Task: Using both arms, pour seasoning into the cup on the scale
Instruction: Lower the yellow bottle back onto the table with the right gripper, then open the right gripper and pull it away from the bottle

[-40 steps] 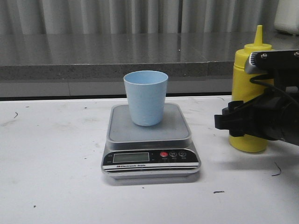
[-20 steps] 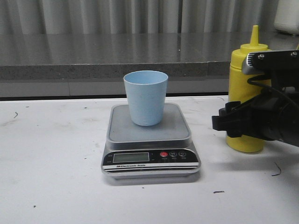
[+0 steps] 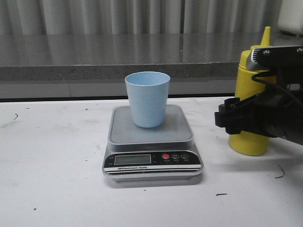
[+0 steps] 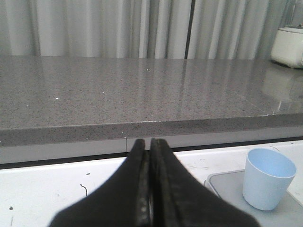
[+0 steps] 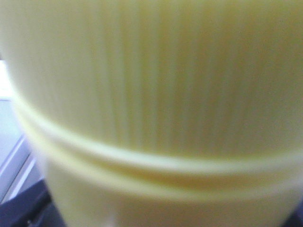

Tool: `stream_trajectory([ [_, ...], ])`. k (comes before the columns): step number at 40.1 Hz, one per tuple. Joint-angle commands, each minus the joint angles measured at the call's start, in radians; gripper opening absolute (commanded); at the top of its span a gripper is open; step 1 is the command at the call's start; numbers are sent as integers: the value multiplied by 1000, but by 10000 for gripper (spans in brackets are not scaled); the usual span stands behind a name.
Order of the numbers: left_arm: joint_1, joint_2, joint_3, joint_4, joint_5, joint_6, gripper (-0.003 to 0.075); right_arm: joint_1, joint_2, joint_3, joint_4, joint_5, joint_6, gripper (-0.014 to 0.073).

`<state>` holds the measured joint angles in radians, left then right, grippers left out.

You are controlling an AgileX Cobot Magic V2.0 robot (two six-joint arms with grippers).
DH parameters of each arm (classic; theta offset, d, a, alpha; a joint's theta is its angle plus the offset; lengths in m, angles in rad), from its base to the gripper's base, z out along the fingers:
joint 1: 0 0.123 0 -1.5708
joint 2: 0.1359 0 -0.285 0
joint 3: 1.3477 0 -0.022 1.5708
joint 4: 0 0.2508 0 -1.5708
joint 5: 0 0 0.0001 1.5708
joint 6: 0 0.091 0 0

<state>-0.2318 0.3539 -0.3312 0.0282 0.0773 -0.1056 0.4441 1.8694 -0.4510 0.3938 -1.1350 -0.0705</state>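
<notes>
Yellow seasoning bottle [image 3: 247, 137] on the white table [image 3: 57, 189], right of the scale [image 3: 152, 142] and apart from it, leaning slightly, nozzle tip toward the right. Ribbed yellow wall [image 5: 156, 94] filling the right wrist view, blurred from closeness. Mostly covered in the front view by the right gripper [image 3: 227, 120], black, reaching in from the right edge at mid-height of the bottle, wrist roughly level, silver bracket above. Fingers at the bottle's sides, but contact not visible in either view; cannot tell whether clamped or merely around it.

Pale blue cup [image 3: 147, 98] upright on the grey platform of the scale, toward the back of it, mouth open upward. Also seen in the left wrist view [image 4: 268, 178], on the platform corner. Scale flat on the table, display and red button facing the camera.

Left gripper [image 4: 149, 189] outside the front view, seen only from its own wrist camera: two black fingers pressed together, nothing between them, pointing toward the grey counter [image 4: 118, 90], held above the table, with the cup off to one side and well apart.

Counted: one bottle, one cup, one scale, two grippers. Behind: grey stone counter, pale curtains [image 3: 142, 14], a white appliance [image 4: 287, 40] at the far corner.
</notes>
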Motion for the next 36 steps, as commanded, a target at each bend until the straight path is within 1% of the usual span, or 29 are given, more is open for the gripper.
stream_trajectory([
  [1,4,7,-28,-8,-88,-8,-20,-1,-40,6,-12,-140,-1,610],
  [16,4,7,-28,-8,-88,-8,-20,0,-86,114,-48,-152,-1,610],
  [26,4,7,-28,-8,-88,-8,-20,0,-187,197,-58,-152,-1,610],
  [36,4,7,-28,-8,-88,-8,-20,0,-314,272,-127,-152,-1,603],
])
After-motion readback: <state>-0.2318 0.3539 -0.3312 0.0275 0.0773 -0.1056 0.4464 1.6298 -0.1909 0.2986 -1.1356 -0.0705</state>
